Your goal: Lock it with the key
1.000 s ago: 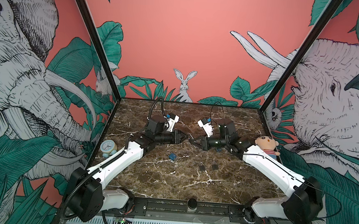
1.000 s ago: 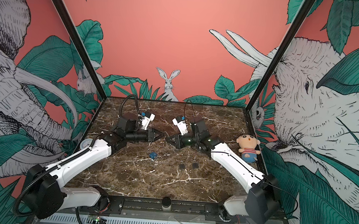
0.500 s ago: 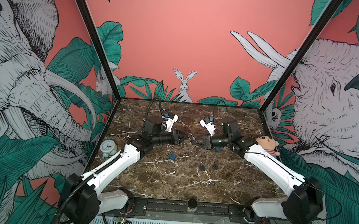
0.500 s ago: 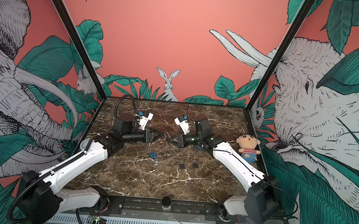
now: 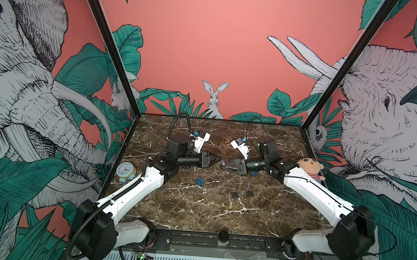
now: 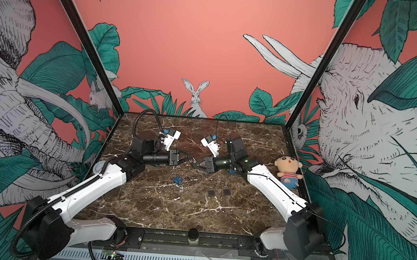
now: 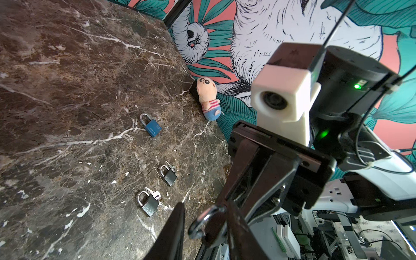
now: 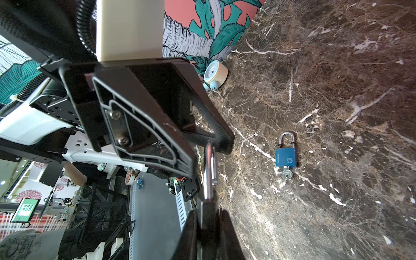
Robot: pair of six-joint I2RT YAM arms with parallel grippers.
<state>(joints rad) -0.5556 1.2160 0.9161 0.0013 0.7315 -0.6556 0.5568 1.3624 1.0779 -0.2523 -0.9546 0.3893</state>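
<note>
Above the veined brown marble tabletop (image 5: 196,210), the right gripper (image 5: 223,164) is clamped on the body of a dark padlock (image 8: 208,209). It offers the steel shackle (image 8: 209,162) to the left gripper (image 5: 218,159), whose jaws stand partly apart around the loop; whether they pinch it cannot be told. The step in hand looks like seating the shackle. The next move calls for a square push along its legs, then a key, none visible on this lock. A second earlier a small gap separated the grippers' tips; now they meet.
</note>
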